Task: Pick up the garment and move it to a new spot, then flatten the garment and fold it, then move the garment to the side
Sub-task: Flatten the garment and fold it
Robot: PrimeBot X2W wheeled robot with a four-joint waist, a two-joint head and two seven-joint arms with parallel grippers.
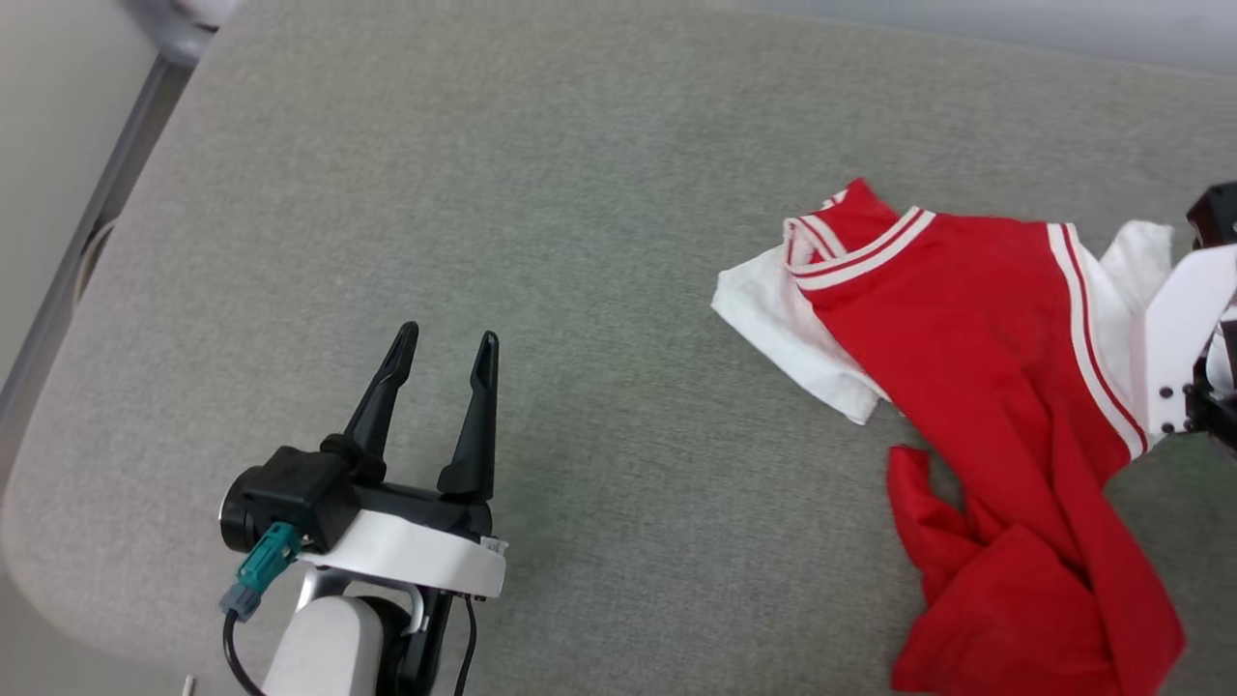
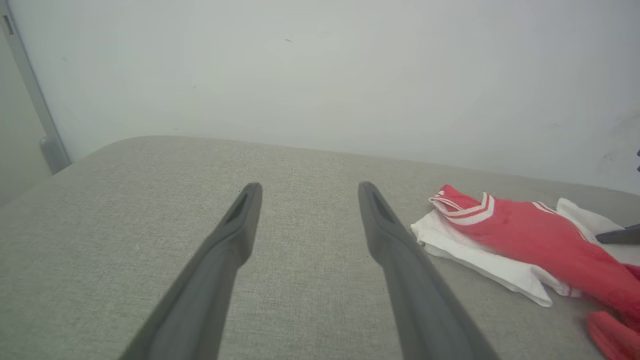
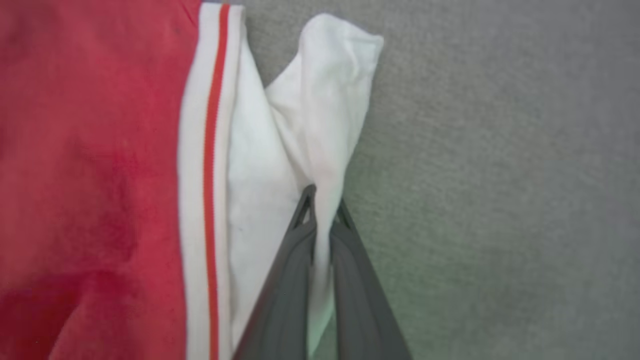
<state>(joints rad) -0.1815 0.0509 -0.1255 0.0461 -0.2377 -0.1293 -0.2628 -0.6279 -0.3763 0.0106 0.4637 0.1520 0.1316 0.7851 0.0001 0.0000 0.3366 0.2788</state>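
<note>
The left fingers (image 1: 476, 406) are hanging spread wide apart over the grey surface (image 1: 580, 242), holding nothing. The right fingers (image 3: 304, 220) are pinching a white sleeve of the garment (image 1: 966, 309), which is lying at the surface's right side.

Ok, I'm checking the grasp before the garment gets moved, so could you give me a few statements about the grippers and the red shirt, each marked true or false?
1. The right gripper is shut on the garment by its white sleeve. True.
2. The left gripper holds the garment too. False: it is open over the bare grey surface, apart from the garment.
3. The garment lies flat and folded. False: it is crumpled, its lower red part bunched.
4. The collar has red-and-white striped trim. True.
</note>
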